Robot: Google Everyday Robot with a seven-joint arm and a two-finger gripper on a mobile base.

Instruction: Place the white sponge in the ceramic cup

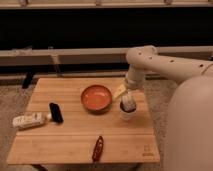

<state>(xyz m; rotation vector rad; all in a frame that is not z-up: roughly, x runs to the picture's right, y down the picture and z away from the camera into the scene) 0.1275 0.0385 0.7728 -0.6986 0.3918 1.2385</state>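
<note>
camera view: only 1 cam here, looks down on a wooden table w/ the robot's white arm coming in from the right
gripper: pointing straight down, right over / at the mouth of the ceramic cup. can't tell if it's apart or together, it's just a dark lump from here
ceramic cup: small white one, upright, right side of the table, just beside the orange bowl
white sponge: can't make it out tbh. there's a pale bit next to the wrist, just above the cup, can't say what that is
orange bowl: wide n shallow, approx mid table, left of the cup
left side: black flat thing w/ a white bottle-ish object lying by it near the edge
front: dark red item near the front edge, well apart from the cup
</note>
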